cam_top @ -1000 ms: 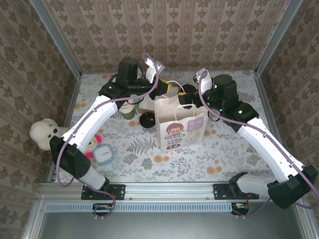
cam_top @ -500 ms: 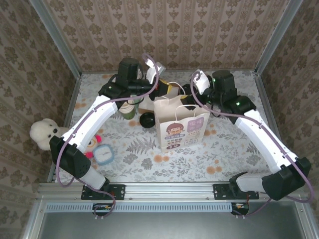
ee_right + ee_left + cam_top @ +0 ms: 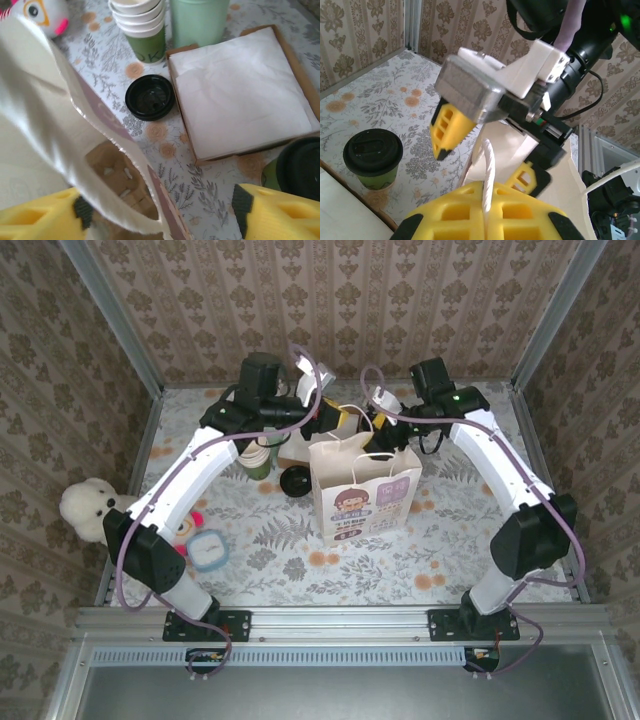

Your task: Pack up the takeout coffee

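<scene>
The takeout coffee [image 3: 372,159] is an olive-green cup under a black lid, on a pale tabletop [image 3: 380,95] printed with grey leaves and orange blossoms. The paper bag [image 3: 365,490] is cream with a purple-and-orange cartoon print, and the left end effector [image 3: 487,197] and right end effector [image 3: 160,210] are yellow-fingered. The walls [image 3: 400,300] wear beige damask wallpaper.
</scene>
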`<state>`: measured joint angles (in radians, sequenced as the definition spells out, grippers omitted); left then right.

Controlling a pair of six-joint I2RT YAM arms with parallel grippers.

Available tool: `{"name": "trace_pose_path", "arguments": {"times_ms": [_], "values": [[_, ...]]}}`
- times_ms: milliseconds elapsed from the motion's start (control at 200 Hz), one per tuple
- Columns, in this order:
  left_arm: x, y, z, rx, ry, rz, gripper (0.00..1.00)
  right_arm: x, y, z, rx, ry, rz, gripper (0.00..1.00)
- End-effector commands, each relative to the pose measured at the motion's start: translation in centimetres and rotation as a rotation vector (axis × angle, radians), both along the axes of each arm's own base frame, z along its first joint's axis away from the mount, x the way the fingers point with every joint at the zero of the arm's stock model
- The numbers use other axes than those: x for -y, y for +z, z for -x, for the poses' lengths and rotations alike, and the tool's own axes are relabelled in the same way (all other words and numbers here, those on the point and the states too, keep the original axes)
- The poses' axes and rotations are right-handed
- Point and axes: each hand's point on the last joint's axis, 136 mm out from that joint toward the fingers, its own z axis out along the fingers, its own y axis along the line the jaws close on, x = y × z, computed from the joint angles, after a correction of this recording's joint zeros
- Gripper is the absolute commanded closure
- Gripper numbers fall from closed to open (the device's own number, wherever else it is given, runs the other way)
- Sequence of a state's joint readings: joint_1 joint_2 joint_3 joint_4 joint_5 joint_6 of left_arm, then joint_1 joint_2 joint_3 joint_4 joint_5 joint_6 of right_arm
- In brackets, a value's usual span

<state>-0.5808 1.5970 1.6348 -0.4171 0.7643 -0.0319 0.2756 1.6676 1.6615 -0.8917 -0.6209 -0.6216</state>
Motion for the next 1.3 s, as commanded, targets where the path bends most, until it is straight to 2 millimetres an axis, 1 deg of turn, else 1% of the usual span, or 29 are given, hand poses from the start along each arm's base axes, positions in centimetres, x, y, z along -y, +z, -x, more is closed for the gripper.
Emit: {"name": "trace_pose_path", "arguments": {"times_ms": [0, 10, 15, 45, 60, 65, 95, 140, 175, 230, 265, 305, 370, 385, 405, 415, 425, 510, 600, 645, 660, 770, 825, 870, 965, 1035, 1110, 1180, 1295], "values": [[0.3, 1.4, 0.1, 0.018, -0.040, 0.028, 1.00, -0.7, 1.4, 1.2, -0.013, 0.057, -0.037, 0.43], [0.3, 1.5, 0.2, 0.017, -0.040, 0.029, 1.00, -0.7, 1.5, 1.2, -0.011, 0.052, -0.035, 0.47], [0.3, 1.5, 0.2, 0.017, -0.040, 0.030, 1.00, -0.7, 1.5, 1.2, -0.011, 0.052, -0.035, 0.47], [0.3, 1.7, 0.3, 0.017, -0.049, 0.036, 1.00, -0.5, 1.6, 1.0, -0.002, 0.035, -0.032, 0.54], [0.3, 1.9, 0.4, 0.017, -0.053, 0.038, 1.00, -0.4, 1.7, 0.9, 0.006, 0.022, -0.028, 0.60], [0.3, 1.9, 0.5, 0.018, -0.054, 0.039, 1.00, -0.4, 1.7, 0.9, 0.006, 0.022, -0.028, 0.60], [0.3, 2.2, 0.6, 0.020, -0.062, 0.046, 1.00, -0.2, 2.0, 0.7, 0.020, -0.004, -0.021, 0.70], [0.2, 2.6, 1.0, 0.023, -0.077, 0.056, 1.00, 0.1, 2.3, 0.6, 0.032, -0.039, -0.018, 0.77], [0.2, 3.0, 1.4, 0.025, -0.090, 0.064, 0.98, 0.4, 2.6, 0.8, 0.033, -0.066, -0.024, 0.79], [0.0, 3.4, 1.8, 0.031, -0.102, 0.074, 0.91, 0.6, 3.2, 1.3, 0.044, -0.099, -0.040, 0.79], [-0.1, 3.6, 2.0, 0.034, -0.104, 0.078, 0.87, 0.7, 3.4, 1.8, 0.047, -0.113, -0.050, 0.83], [-0.4, 3.9, 2.2, 0.038, -0.101, 0.085, 0.79, 0.9, 3.7, 2.5, 0.050, -0.143, -0.059, 0.86], [-1.0, 4.4, 2.3, 0.045, -0.081, 0.097, 0.68, 1.4, 3.8, 3.2, 0.035, -0.218, -0.073, 0.90], [-1.1, 4.4, 2.2, 0.048, -0.075, 0.100, 0.64, 1.5, 3.9, 3.4, 0.033, -0.237, -0.072, 0.91], [-1.3, 4.4, 2.2, 0.047, -0.066, 0.102, 0.60, 1.6, 3.4, 3.4, 0.016, -0.263, -0.064, 0.91], [-1.4, 4.5, 2.2, 0.047, -0.062, 0.104, 0.57, 1.7, 4.0, 3.9, 0.031, -0.274, -0.072, 0.92], [-1.5, 4.5, 2.1, 0.048, -0.057, 0.104, 0.56, 1.8, 4.2, 4.1, 0.032, -0.287, -0.072, 0.92], [-2.6, 4.7, 1.9, 0.052, 0.003, 0.105, 0.34, 2.2, 4.2, 5.6, 0.019, -0.361, -0.073, 0.93], [-4.1, 4.5, 0.8, 0.062, 0.120, 0.085, 0.11, 2.9, 4.2, 6.7, 0.013, -0.454, -0.073, 0.94], [-5.0, 4.4, 0.0, 0.059, 0.199, 0.077, 0.03, 3.5, 4.1, 6.9, 0.011, -0.515, -0.065, 0.97], [-5.5, 4.2, -0.6, 0.059, 0.242, 0.068, 0.01, 3.6, 4.1, 7.0, 0.009, -0.531, -0.065, 0.97], [-9.1, 4.0, -3.2, 0.038, 0.506, 0.038, 0.00, 4.4, 4.1, 7.5, 0.017, -0.638, -0.092, 0.97], [-10.7, 4.0, -3.9, 0.033, 0.612, 0.024, 0.00, 5.1, 3.9, 7.3, 0.027, -0.710, -0.113, 0.97], [-11.6, 4.0, -4.0, 0.031, 0.657, 0.018, 0.00, 5.3, 3.4, 7.3, 0.034, -0.748, -0.131, 0.97], [-12.2, 3.4, -4.0, 0.009, 0.696, 0.010, 0.00, 5.7, 1.2, 7.0, 0.037, -0.840, -0.157, 0.96], [-12.8, 2.3, -4.3, -0.030, 0.739, -0.012, 0.00, 5.2, 0.1, 7.2, 0.003, -0.854, -0.162, 0.95], [-14.0, 0.7, -4.8, -0.081, 0.830, -0.050, 0.00, 4.8, 0.6, 7.0, 0.013, -0.865, -0.163, 0.95], [-15.7, -1.1, -5.1, -0.127, 0.939, -0.097, 0.00, 4.3, 1.0, 6.9, 0.008, -0.863, -0.178, 0.95], [-18.1, -3.6, -4.7, -0.186, 1.064, -0.156, 0.00, 3.8, 0.9, 6.7, -0.016, -0.913, -0.196, 0.95]]}}
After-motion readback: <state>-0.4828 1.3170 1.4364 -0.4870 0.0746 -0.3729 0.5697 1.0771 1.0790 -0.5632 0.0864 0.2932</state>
